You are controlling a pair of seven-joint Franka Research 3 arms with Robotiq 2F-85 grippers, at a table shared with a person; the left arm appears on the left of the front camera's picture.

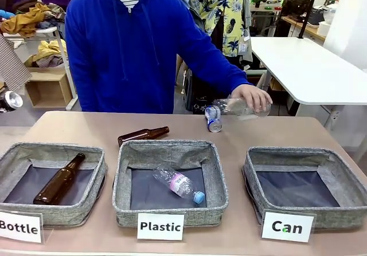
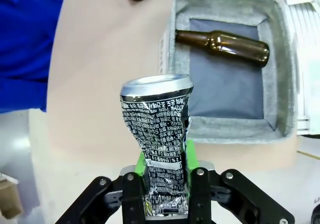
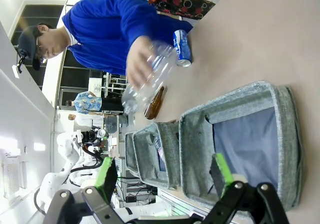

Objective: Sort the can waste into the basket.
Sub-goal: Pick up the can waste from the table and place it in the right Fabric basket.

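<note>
My left gripper (image 2: 163, 160) is shut on the crushed can (image 2: 156, 129), dark with pale print and a silver top, held on its side above the table's left end. The can's silver top (image 1: 11, 100) also peeks in at the left edge of the front view. The blue and white can (image 1: 213, 118) lies on its side at the far middle of the table (image 3: 181, 46). The grey "Can" basket (image 1: 304, 156) at the right front holds nothing. Off to the side of that basket (image 3: 287, 134), my right gripper (image 3: 164, 176) hangs open.
The person's hand (image 1: 252, 95) holds a clear plastic bottle (image 1: 232, 107) just above the blue and white can. A brown bottle (image 1: 143, 134) lies loose behind the "Plastic" basket (image 1: 172, 150), which holds a plastic bottle (image 1: 179, 184). The "Bottle" basket (image 1: 51, 153) holds a brown bottle (image 2: 222, 42).
</note>
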